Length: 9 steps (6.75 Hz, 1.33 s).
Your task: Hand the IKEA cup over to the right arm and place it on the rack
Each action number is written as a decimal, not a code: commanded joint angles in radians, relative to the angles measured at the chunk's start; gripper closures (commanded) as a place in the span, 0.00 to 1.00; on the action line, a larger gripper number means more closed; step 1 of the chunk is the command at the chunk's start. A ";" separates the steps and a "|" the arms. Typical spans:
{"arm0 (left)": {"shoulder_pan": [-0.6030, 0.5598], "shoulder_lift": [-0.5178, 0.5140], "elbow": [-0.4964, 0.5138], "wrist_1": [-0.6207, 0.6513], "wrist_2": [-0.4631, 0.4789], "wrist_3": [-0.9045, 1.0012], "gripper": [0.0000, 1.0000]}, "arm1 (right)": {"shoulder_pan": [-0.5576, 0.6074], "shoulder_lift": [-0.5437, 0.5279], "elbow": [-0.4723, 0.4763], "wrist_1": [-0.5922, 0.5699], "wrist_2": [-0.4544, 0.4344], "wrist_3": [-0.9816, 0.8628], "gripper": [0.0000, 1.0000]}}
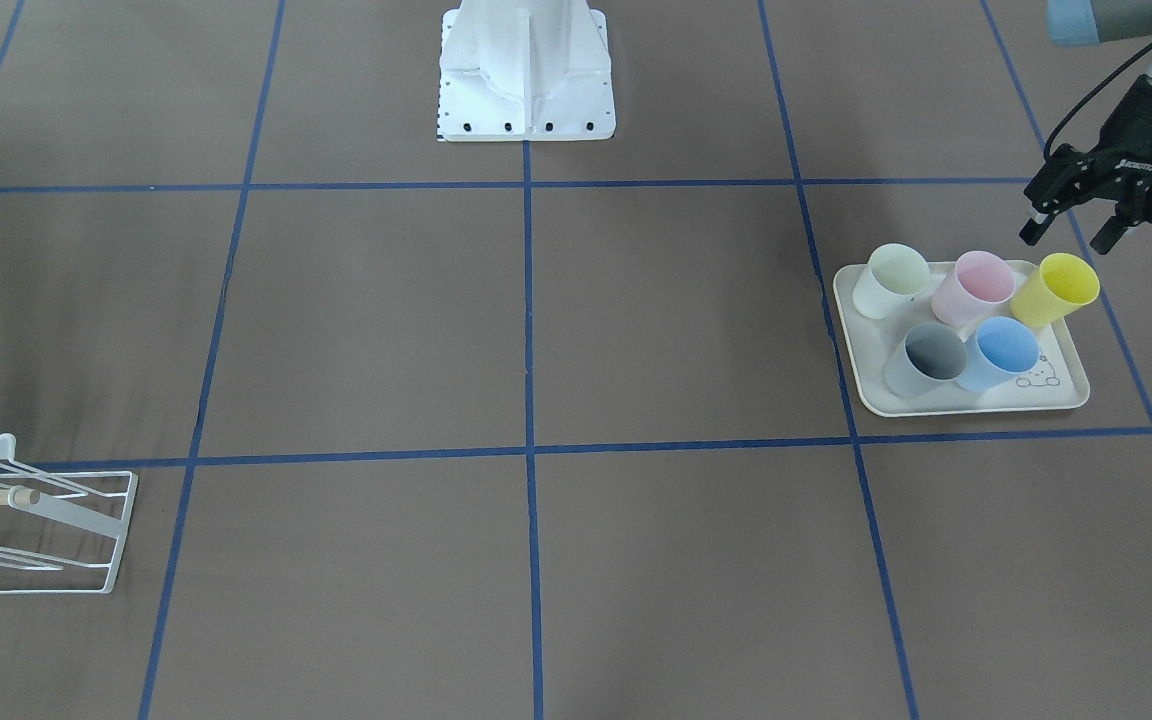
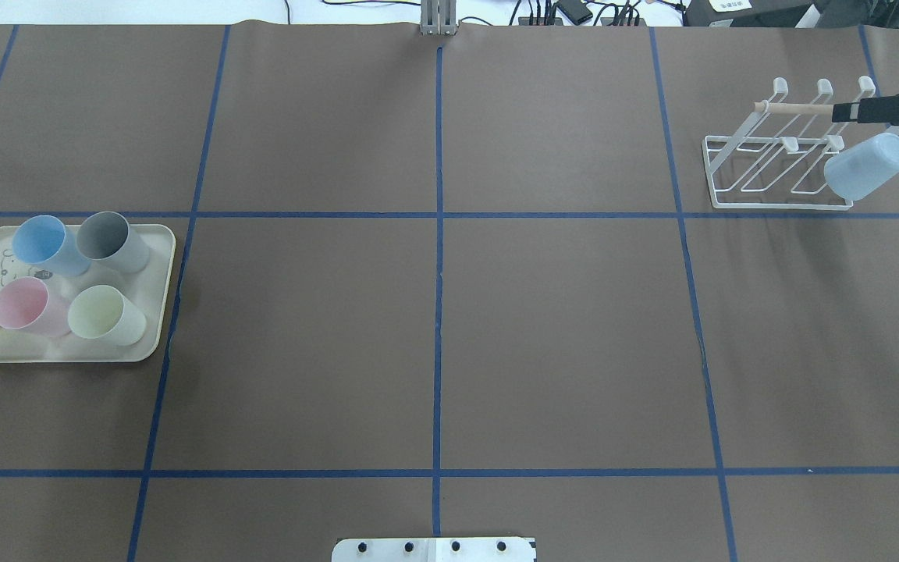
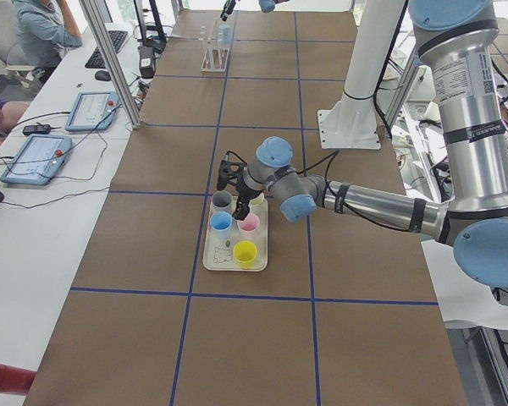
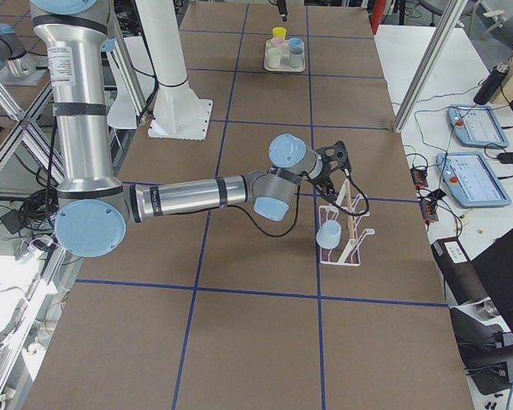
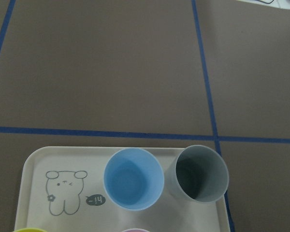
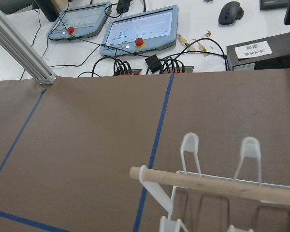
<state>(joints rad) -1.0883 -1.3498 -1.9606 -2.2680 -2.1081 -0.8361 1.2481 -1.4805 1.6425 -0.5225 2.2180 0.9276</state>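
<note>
Five cups stand on a cream tray (image 1: 976, 400): pale green (image 1: 891, 280), pink (image 1: 976, 287), yellow (image 1: 1056, 288), grey (image 1: 926, 358) and blue (image 1: 1001, 353). My left gripper (image 1: 1066, 238) hangs open and empty above the tray, near the blue cup. The left wrist view looks down on the blue cup (image 5: 134, 179) and the grey cup (image 5: 201, 174). The white wire rack (image 2: 777, 176) holds one light-blue cup (image 2: 867, 165) upside down on a prong. My right gripper (image 2: 886, 109) hovers at the rack's wooden rod (image 6: 217, 183); it is open.
The white robot base (image 1: 526, 70) stands at the table's middle rear. Blue tape lines (image 2: 439, 234) divide the brown table. Operator tablets and cables (image 6: 140, 26) lie past the table edge behind the rack. The rack sits close to the table's right end.
</note>
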 commanded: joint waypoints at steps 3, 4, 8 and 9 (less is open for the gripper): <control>-0.005 -0.175 0.148 0.205 -0.013 0.274 0.00 | -0.012 0.202 -0.009 -0.100 0.043 0.229 0.00; -0.005 -0.187 0.173 0.203 -0.015 0.276 0.00 | -0.021 0.224 -0.009 -0.102 0.043 0.268 0.00; -0.005 -0.259 0.293 0.203 -0.016 0.313 0.09 | -0.042 0.264 -0.026 -0.106 0.042 0.307 0.00; -0.007 -0.261 0.296 0.203 -0.016 0.313 0.27 | -0.042 0.266 -0.026 -0.106 0.042 0.307 0.00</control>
<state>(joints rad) -1.0943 -1.5987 -1.6807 -2.0652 -2.1240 -0.5238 1.2069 -1.2185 1.6182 -0.6288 2.2596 1.2331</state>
